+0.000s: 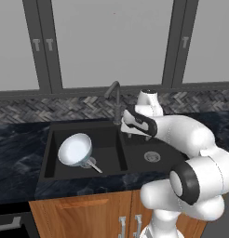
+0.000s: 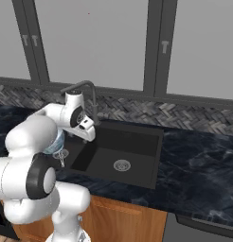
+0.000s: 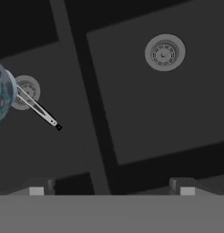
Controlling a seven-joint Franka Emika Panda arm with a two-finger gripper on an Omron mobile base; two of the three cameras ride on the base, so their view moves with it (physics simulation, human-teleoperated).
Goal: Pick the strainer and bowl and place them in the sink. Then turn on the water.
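In left basin of sink (image 1: 51, 139): bowl (image 1: 75, 149) lying tilted, strainer (image 1: 93, 164) handle poking out beside it. Hovering over basin divider near faucet (image 1: 114, 95), gripper (image 3: 111, 186) spread wide, holding nothing. Judging placing step done, water step pending. Needing next: reaching faucet lever, pushing it; no stream showing yet.

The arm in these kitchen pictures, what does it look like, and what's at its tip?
The robot arm is built of rounded, glossy white segments with dark grey bands at its joints, like thick jointed tubes. No cables or markings show. At its tip sits a white two-finger gripper with a dark collar; its jaws end in small dark tips with pale pads.
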